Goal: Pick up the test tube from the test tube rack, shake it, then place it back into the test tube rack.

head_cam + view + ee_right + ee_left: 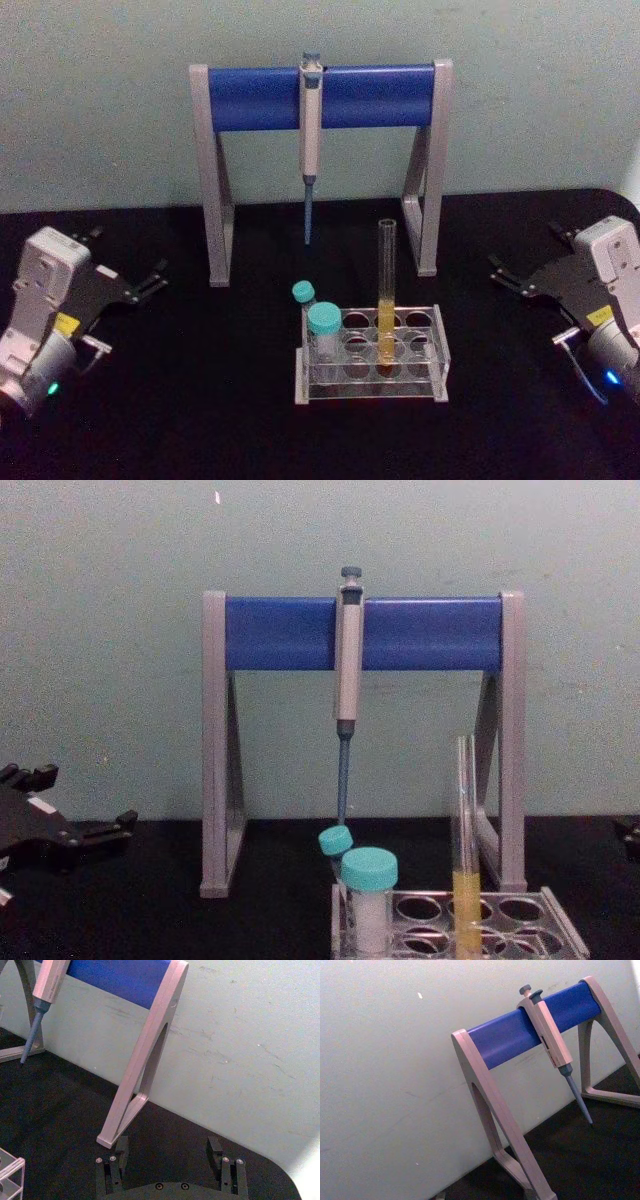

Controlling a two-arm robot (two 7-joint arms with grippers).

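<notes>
Test tube point(387, 290) first: it stands upright in the rack point(370, 392), in a hole right of the rack's middle, and I cannot tell which row. From the chest camera the test tube point(466, 820) rises well above the rack point(565, 930), with yellow liquid in its lower part and clear glass above.

I see a black table point(200, 400) under the rack, reaching out to both sides of it. Behind the rack stands the pipette stand point(260, 97), grey legs with a blue crossbar, against a pale wall; it also shows on my left wrist camera point(505, 1040), my right wrist camera point(145, 1055) and the chest camera point(280, 633).

My left gripper point(128, 250) sits well to the left of the rack, close over the table, fingers spread and holding nothing; it shows at the chest camera's edge point(85, 800). My right gripper point(525, 250) sits well to the right of the rack, likewise spread and empty, as its own camera confirms point(167, 1147). Neither touches the rack.

A pipette point(310, 130) hangs from the middle of the crossbar, tip down, behind the rack point(550, 1035) point(47, 985) point(348, 670).

One teal-capped vial point(324, 325) stands in a hole at the rack's left end point(369, 890). A smaller teal-capped vial point(303, 292) leans at the rack's back left corner point(335, 842).
</notes>
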